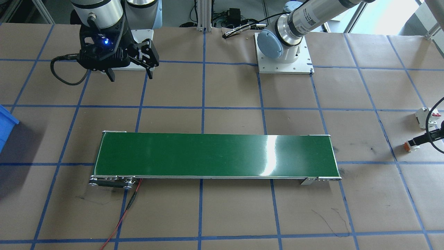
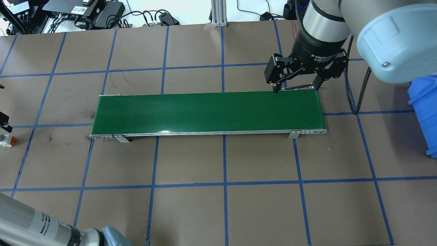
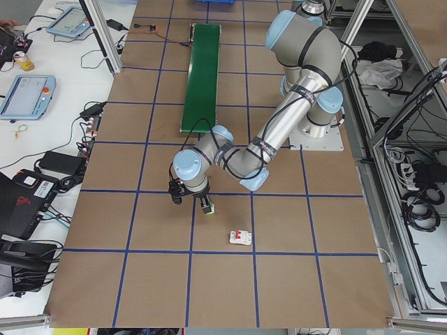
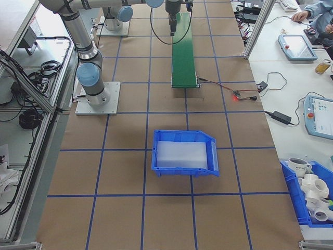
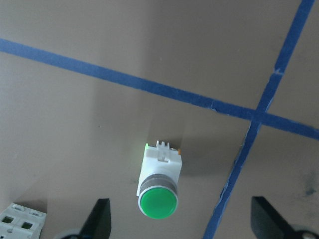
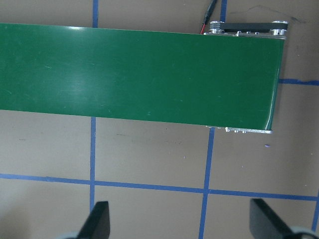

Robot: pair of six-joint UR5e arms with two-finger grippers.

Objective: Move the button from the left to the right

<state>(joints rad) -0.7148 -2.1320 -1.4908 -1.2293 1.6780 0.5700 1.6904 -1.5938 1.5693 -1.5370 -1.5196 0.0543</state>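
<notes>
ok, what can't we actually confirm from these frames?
- Left end effector: only fingertips show in the left wrist view; cut off by the edge in overhead and front-facing views.
- Button: whether the fingertips touch it. The wrist view shows them apart on either side, height unclear.
- Circuit breaker: markings too small in the exterior left view.
- Blue bin: its whitish contents cannot be identified.

Buttons: 1 — green cap, white body (image 5: pixel 158 185)
Circuit breakers: 1 — white, red top (image 3: pixel 240 237)
Conveyor belts: 1, green (image 2: pixel 208 112)
Robot arms: 2
Grippers: 2 — left gripper (image 5: pixel 179 224), right gripper (image 2: pixel 296 87)
Blue bins: 2 — one holding a white block (image 4: pixel 184 152), one holding white fittings (image 4: pixel 308 198)
Handheld tablets on side bench: 2
Mugs: 1 (image 4: pixel 299 166)
</notes>
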